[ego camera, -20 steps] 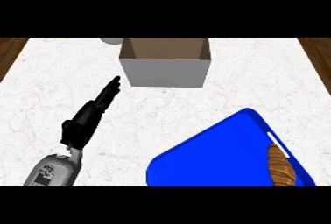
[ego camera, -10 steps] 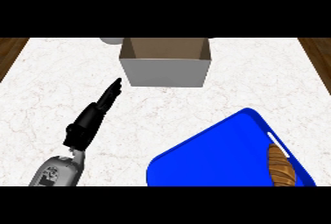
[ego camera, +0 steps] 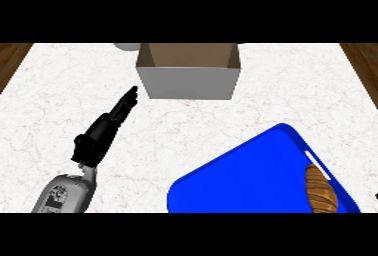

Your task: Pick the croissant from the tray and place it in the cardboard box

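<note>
The left hand [ego camera: 103, 131] shows in the left half of the frame, rising from a grey forearm [ego camera: 66, 194] at the lower left edge. Its black fingers [ego camera: 127, 100] are straight and held together, pointing up and to the right; the hand is released and grasps nothing. The fingertips end just beside the lower left corner of the cardboard box [ego camera: 189, 75], apart from it as far as the view tells.

The box stands at the upper centre of the frame on the pale marbled surface [ego camera: 52, 100]. Its top is open, its inside walls are brown and its near face is light grey. A small grey object [ego camera: 125, 46] peeks out behind its upper left corner, too little of it showing to name.

At the lower right lies a blue tray [ego camera: 244, 185], turned so one corner points up. The croissant [ego camera: 321, 190] rests inside the tray along its right rim, brown and ridged, well apart from both the box and the left hand. Only a dark tip of the right hand can be seen, at the right edge of the frame.
</note>
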